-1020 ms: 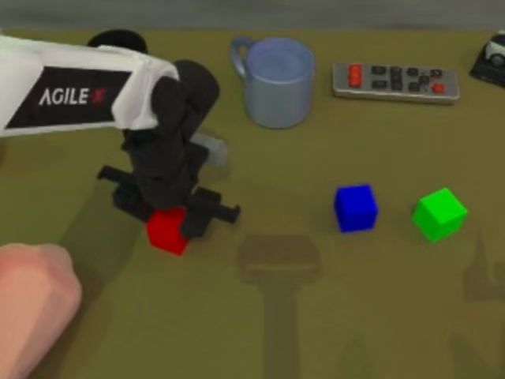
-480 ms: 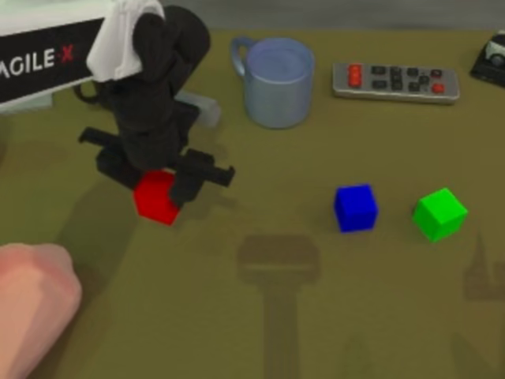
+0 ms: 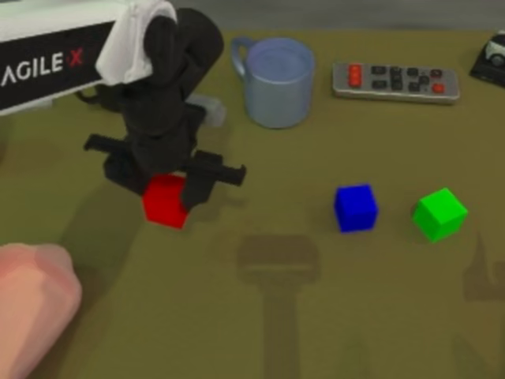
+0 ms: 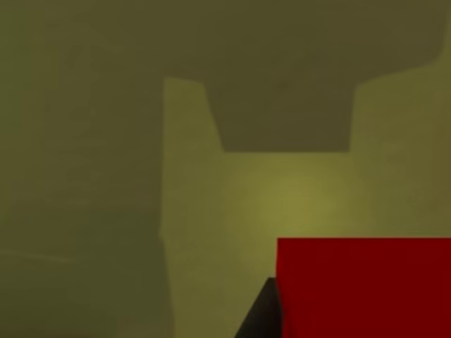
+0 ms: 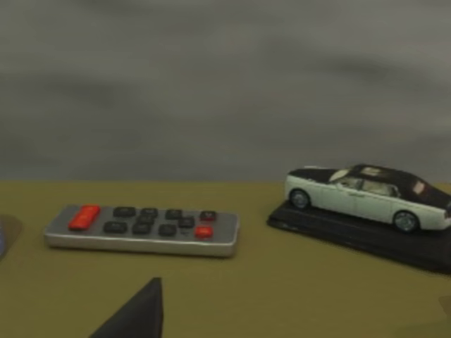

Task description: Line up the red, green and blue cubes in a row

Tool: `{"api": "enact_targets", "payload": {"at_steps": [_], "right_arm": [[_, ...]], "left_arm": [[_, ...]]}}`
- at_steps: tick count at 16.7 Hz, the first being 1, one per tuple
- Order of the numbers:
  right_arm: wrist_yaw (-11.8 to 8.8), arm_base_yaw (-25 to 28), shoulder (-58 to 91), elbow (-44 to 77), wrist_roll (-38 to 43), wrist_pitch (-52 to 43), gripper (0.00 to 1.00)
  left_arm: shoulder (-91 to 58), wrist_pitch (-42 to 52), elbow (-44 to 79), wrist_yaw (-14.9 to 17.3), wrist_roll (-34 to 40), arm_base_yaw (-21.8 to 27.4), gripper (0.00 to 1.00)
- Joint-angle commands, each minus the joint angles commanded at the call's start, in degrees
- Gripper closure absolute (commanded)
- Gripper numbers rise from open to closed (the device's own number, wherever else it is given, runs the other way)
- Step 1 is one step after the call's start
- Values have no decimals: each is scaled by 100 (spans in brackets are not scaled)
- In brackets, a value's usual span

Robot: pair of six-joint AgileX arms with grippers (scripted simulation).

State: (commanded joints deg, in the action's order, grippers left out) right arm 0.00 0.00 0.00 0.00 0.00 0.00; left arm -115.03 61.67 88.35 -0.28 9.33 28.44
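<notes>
My left gripper [image 3: 164, 193] is shut on the red cube [image 3: 164, 201] at the table's left side, with a dark finger on either side of it. In the left wrist view the red cube [image 4: 363, 289] sits against one dark finger [image 4: 261, 313], above the olive table. The blue cube [image 3: 355, 208] and the green cube [image 3: 439, 214] rest on the table at the right, side by side with a gap between them. My right arm is outside the top view. Only one dark fingertip [image 5: 141, 313] of its gripper shows in the right wrist view.
A pale blue mug [image 3: 276, 81] stands at the back centre. A grey remote [image 3: 394, 81] lies to its right, and a toy car [image 3: 493, 54] on a black base sits at the back right corner. A pink rounded object [image 3: 31, 308] fills the front left corner.
My left gripper has carried the red cube up off the table and towards the back, then shifted slightly right. The blue and green cubes have not moved.
</notes>
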Motion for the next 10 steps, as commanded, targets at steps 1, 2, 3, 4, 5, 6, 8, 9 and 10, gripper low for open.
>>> {"api": "enact_targets", "payload": {"at_steps": [1,2,3,4,5,6,8,9,10], "right_arm": [[0,0,0,0,0,0,0],[0,0,0,0,0,0,0],[0,0,0,0,0,0,0],[0,0,0,0,0,0,0],[0,0,0,0,0,0,0],[0,0,0,0,0,0,0],[0,0,0,0,0,0,0],[0,0,0,0,0,0,0],[0,0,0,0,0,0,0]], "left_arm": [[42,26,-24,-10,271,82,100],[88,56,-57,-20,582,172,100],[136,89,-94,-30,918,266,100],[184,122,-132,-39,1261,363,100],[234,154,-169,-48,1597,460,100],[286,181,-204,-57,1913,553,100],[401,209,-264,-72,2413,709,100],[451,213,-286,-78,2574,765,100],[488,214,-300,-83,2674,803,100]]}}
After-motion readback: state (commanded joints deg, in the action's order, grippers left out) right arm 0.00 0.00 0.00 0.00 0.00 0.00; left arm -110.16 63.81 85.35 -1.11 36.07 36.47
